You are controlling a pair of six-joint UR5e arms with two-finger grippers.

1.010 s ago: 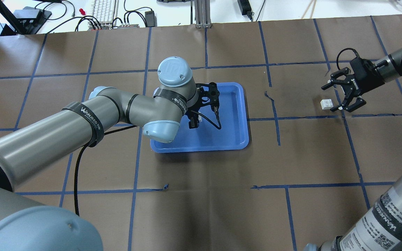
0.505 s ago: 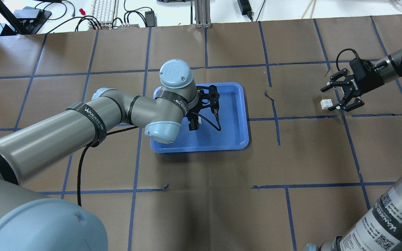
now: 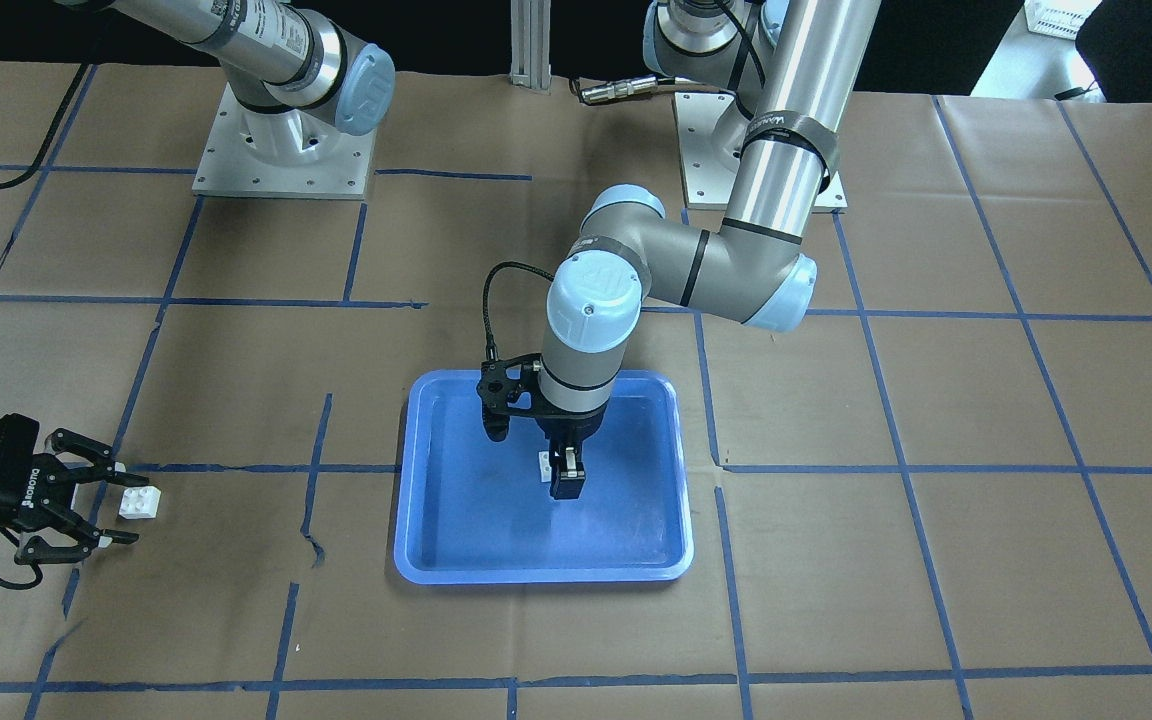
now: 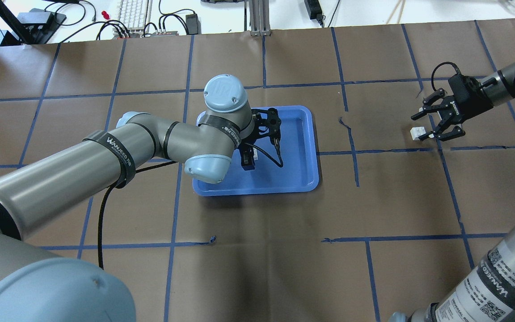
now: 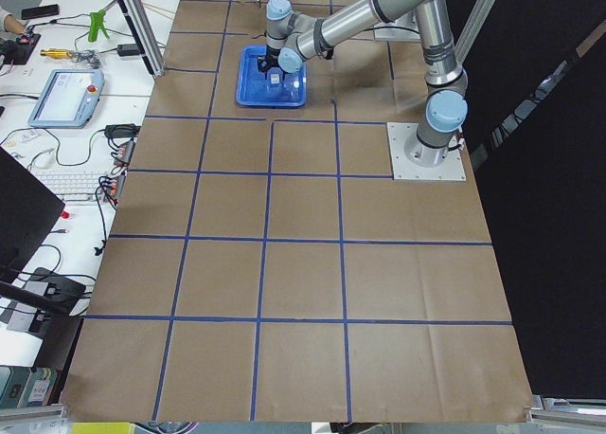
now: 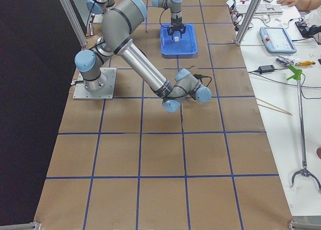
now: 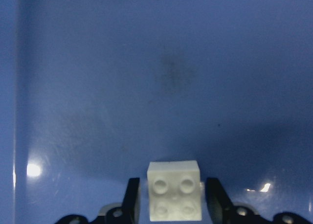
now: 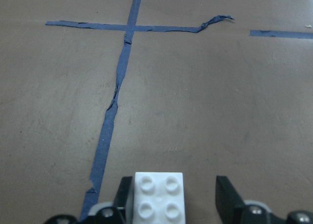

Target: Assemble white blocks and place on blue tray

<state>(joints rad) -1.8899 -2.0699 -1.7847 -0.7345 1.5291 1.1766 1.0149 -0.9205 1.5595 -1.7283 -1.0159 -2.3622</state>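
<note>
My left gripper hangs over the blue tray, open around a white block. The block's four studs face the wrist camera, with the tray floor behind it. In the front view this gripper is near the tray's middle. The second white block lies on the brown paper at the far right. My right gripper is open around it. In the right wrist view the block sits between the fingers, close against the left one. It also shows in the front view.
Brown paper with blue tape lines covers the table. A torn tape strip runs ahead of the right gripper. Keyboard and cables lie beyond the far edge. The left arm's wrist overhangs the tray's left side.
The right gripper's fingers stand closer together. The left gripper has hardly moved over the tray.
</note>
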